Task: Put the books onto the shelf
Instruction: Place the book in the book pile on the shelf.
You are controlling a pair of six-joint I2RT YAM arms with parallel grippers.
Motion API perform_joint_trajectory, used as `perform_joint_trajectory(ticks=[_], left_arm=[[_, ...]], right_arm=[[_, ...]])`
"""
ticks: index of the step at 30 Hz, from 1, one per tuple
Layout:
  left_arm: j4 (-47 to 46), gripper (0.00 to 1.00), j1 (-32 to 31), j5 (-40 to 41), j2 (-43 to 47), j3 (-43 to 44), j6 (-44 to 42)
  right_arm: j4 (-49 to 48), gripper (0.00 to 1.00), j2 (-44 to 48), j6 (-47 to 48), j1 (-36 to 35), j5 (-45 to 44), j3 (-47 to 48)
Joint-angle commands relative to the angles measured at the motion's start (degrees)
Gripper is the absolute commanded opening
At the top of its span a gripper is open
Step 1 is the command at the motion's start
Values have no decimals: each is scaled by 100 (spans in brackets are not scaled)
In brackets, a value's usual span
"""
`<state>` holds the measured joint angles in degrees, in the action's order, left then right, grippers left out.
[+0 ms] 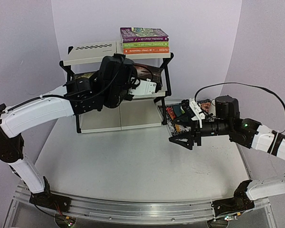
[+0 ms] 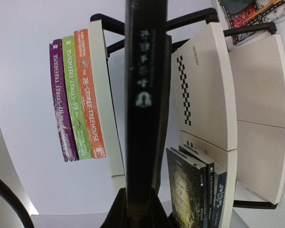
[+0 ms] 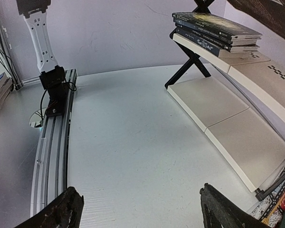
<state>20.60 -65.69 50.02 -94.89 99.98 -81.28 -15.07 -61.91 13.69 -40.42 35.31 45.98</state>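
Note:
The shelf point(image 1: 97, 50) stands at the back of the table. Three books, purple, green and orange point(image 1: 145, 41), lie stacked on its top tier. My left gripper point(image 1: 141, 86) reaches into the middle tier and is shut on a black book point(image 2: 143, 90), gripped by its lower edge, spine toward the camera. Several dark books point(image 2: 195, 187) lie stacked on that same tier, beside the held one. My right gripper point(image 1: 183, 141) hangs open over the bare table, right of the shelf, with nothing between its fingers point(image 3: 69, 209).
A multicoloured patterned mat point(image 1: 176, 118) lies right of the shelf, partly hidden by the right arm; something dark teal point(image 2: 237, 7) rests on it. The shelf's bottom tier point(image 3: 228, 111) is bare. A metal rail point(image 3: 52, 142) runs along the near edge.

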Motion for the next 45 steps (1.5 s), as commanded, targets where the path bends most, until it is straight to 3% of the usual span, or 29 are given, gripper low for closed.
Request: perform_joint_trajectory(ticks=[1,8,23,45], left_arm=[[-794,0,365,315,258,188,-485],[-807,0,676,91,440,112,-214],[-786,0,1674,-99,966,-1168,425],[-760,0,2631,-368,922,-1728,685]], right_arm=[[-75,86,103,70,8,62,31],[-49,86,84,90,8,81,100],[4,86,-5,69,4,241,187],[215,86,-101,21,2,397,419]])
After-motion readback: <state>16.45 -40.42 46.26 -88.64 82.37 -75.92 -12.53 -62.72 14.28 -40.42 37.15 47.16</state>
